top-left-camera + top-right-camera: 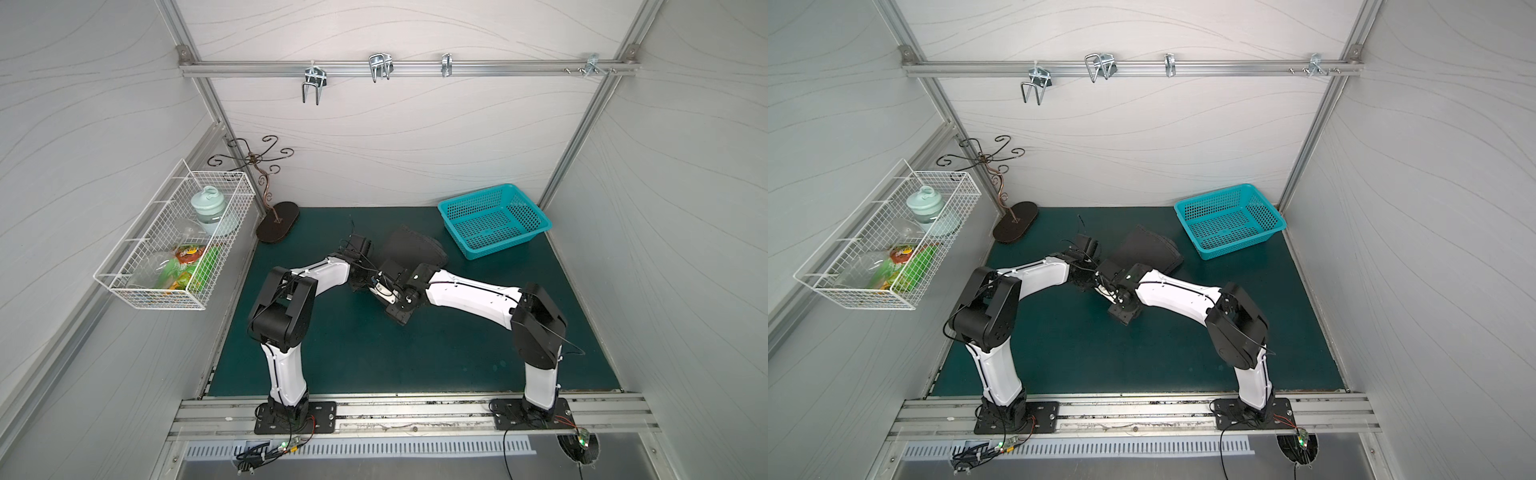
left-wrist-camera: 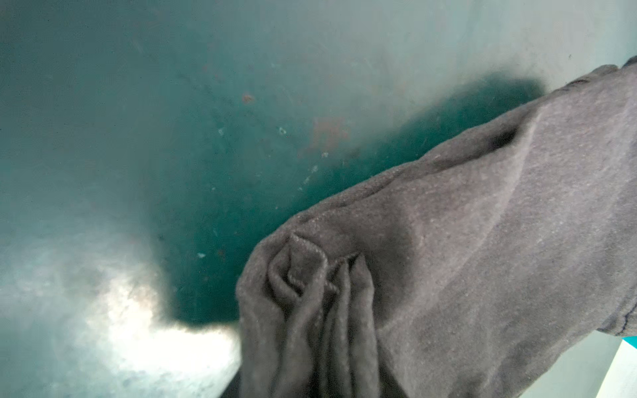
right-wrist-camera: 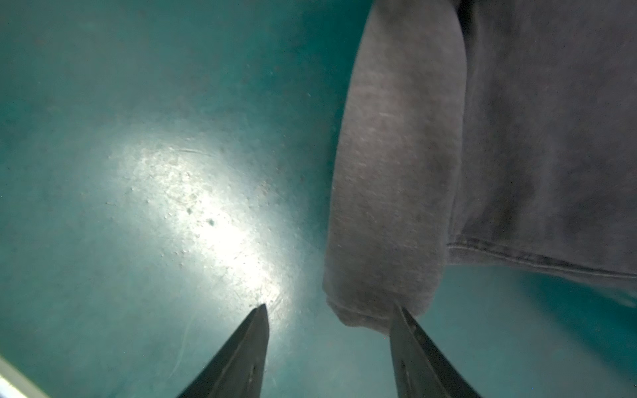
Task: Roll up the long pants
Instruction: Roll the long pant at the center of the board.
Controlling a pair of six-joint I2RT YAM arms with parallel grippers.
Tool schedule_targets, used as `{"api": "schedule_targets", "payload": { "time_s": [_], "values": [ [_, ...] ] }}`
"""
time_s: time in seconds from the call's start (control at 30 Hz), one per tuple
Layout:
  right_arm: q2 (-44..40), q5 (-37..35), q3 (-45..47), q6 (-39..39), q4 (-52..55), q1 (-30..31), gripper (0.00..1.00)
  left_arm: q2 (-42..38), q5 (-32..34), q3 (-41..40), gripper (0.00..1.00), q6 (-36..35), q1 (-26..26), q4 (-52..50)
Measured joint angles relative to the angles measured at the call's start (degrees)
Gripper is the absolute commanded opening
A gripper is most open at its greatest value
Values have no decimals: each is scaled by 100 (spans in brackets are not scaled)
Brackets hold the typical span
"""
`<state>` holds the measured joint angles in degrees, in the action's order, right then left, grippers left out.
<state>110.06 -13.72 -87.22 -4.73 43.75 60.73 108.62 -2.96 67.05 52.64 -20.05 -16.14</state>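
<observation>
While the right claw (image 3: pixel 330 306) stands wide, one finger above the end of the partly rolled pants (image 3: pixel 396 172) just ahead on the tabletop (image 3: pixel 138 103), it should bite across the whole roll, keeping turns tight. Cloth bunches at the left claw (image 1: pixel 363 272); the claw grips it.

— Are they twins? The left arm (image 1: pixel 284 374) and the right arm (image 1: pixel 469 301) both have white shells and black joints.
— Yes. Thin black cables (image 1: pixel 478 288) line them, screws dot the black base plates (image 1: pixel 320 409), and the dark fingers (image 3: pixel 238 355) taper.
</observation>
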Motion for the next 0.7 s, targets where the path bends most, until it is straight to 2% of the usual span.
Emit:
{"api": "schedule_targets", "payload": {
  "time_s": [0.2,0.27,0.3,0.47,0.7],
  "values": [
    [664,-1333,-101,-109,-264,468,75,17,2,42,0,-20,-9,-55],
    [896,-1714,-96,-131,-330,531,85,17,11,42,0,-24,-9,-55],
    [970,-1884,-94,-173,-363,544,86,17,13,42,0,-26,-9,-55],
    [1167,-2634,-96,-413,-658,562,87,17,15,33,0,-37,-9,-33],
    [1436,-3353,-216,-640,-1034,494,82,4,13,-11,0,-63,-9,22]
  ]
}}
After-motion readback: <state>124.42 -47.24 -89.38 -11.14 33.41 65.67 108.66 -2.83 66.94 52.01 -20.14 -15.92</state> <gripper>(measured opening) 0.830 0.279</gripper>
